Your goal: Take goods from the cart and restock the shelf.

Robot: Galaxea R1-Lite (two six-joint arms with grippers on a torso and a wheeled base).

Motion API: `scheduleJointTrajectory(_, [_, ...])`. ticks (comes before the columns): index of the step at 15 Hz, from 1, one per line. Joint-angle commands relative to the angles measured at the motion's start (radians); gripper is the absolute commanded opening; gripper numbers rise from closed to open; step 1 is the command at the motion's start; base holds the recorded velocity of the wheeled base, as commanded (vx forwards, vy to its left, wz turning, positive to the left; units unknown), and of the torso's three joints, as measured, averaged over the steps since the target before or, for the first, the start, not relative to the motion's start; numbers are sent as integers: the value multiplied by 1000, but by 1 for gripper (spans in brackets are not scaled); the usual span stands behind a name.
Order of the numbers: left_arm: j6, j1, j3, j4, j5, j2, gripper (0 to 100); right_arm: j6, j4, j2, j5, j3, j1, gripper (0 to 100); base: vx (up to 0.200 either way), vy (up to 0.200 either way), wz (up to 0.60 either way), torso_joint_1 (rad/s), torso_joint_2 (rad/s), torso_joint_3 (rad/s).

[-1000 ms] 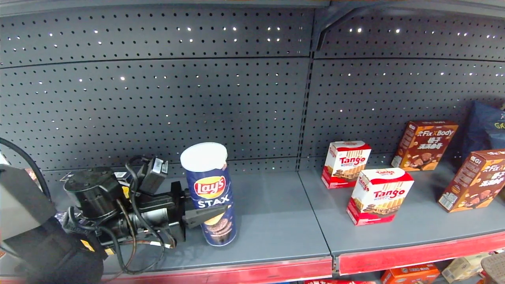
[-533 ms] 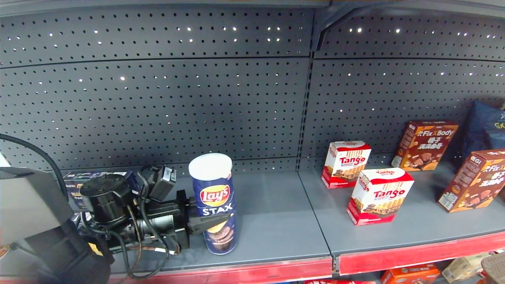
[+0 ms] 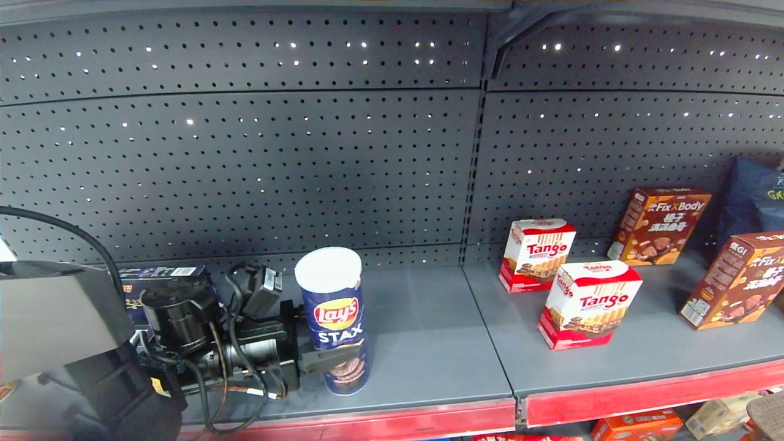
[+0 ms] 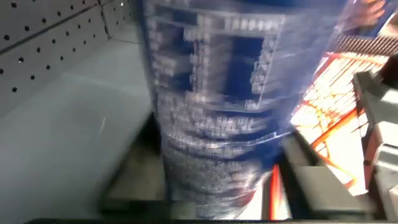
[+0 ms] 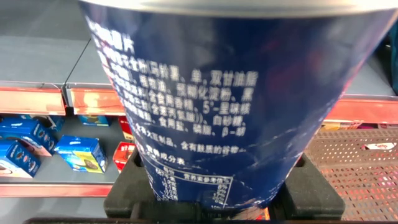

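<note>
We find the left end effector (image 3: 334,362) low on the shelf (image 3: 429,343), at its left part, reaching in level from the left. Its fingers are opening around the lower half of the chip can (image 3: 335,312), one finger across the can's front face. The chip can stands upright, white lid on top, with its base on the shelf deck near the red front edge. In the left wrist view the can sits between the two fingers; the picture is blurred, so we cannot read finer contact detail there.

The right end effector (image 5: 214,193) has hold of a second can (image 5: 217,93), dark blue with white print, gripped at its lower end between the black fingers. Beyond it we see lower shelf levels with red price rails and a red wire mesh (image 5: 354,168).

Behind the left arm, a dark blue box (image 3: 162,282) stands against the pegboard panel (image 3: 275,153). To the right stand two red-and-white boxes (image 3: 538,254) (image 3: 589,304), well apart from the chip can. Further right are two brown boxes (image 3: 658,225) (image 3: 735,278) and a dark blue bag (image 3: 756,196).
</note>
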Motion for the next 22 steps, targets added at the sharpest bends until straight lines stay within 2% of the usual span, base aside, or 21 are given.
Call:
scheduleJointTrajectory(1, [3,0,2,-1,0,14,100,0,0,1,0,0,0,0,0,0,0,0,0,0])
scheduleJointTrajectory(7, [20,11,42,-1,0,-28,100,-1,0,-5,0,6,0,0,0,0,0,0,0,0])
scheduleJointTrajectory(9, [32,34,59,-1,0,-34,100,-1,0,-9,0,6,0,0,0,0,0,0,0,0])
scheduleJointTrajectory(10, [44,69,66,-1,0,-37,100,-1,0,-11,-3,6,-1,0,0,0,0,0,0,0])
scheduleJointTrajectory(17, [46,146,69,-1,-2,-74,100,0,0,-20,0,15,-1,0,0,0,0,0,0,0])
scheduleJointTrajectory(22, [46,150,71,-1,-2,-75,100,0,1,-28,0,21,-1,0,0,0,0,0,0,0])
